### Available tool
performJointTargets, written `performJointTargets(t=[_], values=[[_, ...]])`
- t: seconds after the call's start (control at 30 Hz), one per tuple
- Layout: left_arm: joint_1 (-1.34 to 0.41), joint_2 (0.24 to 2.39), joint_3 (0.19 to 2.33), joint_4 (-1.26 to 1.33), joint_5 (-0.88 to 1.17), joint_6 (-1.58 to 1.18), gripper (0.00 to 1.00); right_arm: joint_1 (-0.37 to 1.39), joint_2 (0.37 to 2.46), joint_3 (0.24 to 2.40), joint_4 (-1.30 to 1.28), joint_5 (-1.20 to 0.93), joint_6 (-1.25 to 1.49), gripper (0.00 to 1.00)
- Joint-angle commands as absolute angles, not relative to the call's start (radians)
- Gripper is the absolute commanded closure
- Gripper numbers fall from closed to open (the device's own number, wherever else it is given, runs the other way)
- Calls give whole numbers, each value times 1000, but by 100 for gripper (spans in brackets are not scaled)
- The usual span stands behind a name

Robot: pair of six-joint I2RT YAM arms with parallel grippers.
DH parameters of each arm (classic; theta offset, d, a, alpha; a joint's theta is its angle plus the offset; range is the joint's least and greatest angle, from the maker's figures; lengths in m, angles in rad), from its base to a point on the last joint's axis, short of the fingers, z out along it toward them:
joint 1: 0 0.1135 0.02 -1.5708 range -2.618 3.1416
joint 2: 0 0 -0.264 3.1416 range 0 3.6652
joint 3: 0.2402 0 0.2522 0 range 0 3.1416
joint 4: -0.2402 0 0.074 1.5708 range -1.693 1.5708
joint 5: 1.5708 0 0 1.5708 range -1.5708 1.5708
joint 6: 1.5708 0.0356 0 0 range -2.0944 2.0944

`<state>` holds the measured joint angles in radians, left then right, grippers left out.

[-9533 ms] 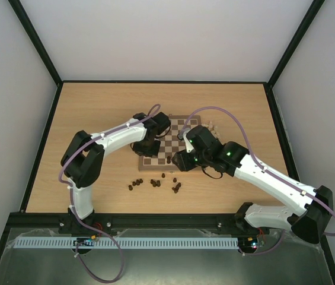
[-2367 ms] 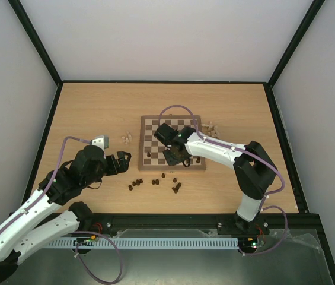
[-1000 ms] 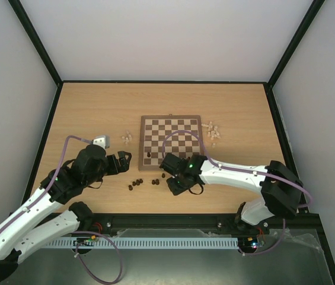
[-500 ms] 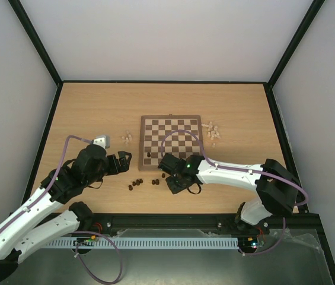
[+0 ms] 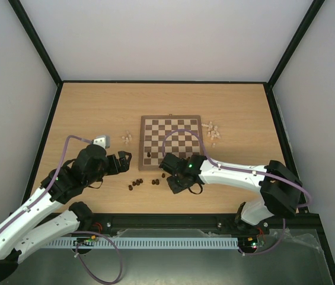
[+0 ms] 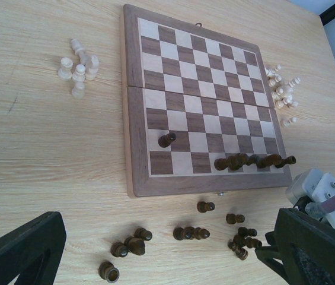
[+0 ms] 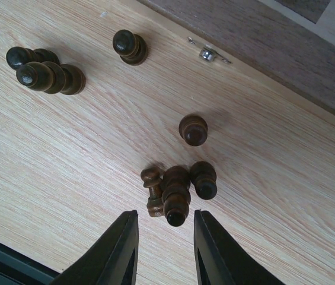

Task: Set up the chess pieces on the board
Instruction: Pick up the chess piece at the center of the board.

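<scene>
— Chess pieces [image 7: 176, 199]?
— Dark cluster on the table [image 7: 66, 148] at the right gripper [image 7: 165, 221] fingertips; jaws apart, unclamped.
— Board [image 6: 133, 136]?
— Beyond the left gripper [image 6: 167, 237], spread wide; holds a few dark ones. Types unclear.

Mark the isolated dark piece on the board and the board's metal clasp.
isolated dark piece [image 6: 167, 140], left wrist view, on its body.
metal clasp [image 7: 207, 54], right wrist view, on its centre.
</scene>
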<state>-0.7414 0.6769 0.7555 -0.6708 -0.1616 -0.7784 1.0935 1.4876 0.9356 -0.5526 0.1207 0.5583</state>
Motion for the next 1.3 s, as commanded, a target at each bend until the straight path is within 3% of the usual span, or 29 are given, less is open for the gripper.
performJointTargets(t=[0.0,0.57,0.7,0.97,1.27], values=[[-744,678,750,-663,-169,-778,1,1100,1473,931,-603,137,566,73],[-744,671,748,-666,-172,-779,1,1100,1550,920,-562,120,551,76],[-744,672,748,-666,-172,-779,0,1100,1560,921,-559,120,551,80],[-744,672,747,-666,-171,-779,0,1100,1563,921,-560,115,545,97],[-744,673,747,-659,-161,-778,0,1100,1419,982,-622,117,542,98]])
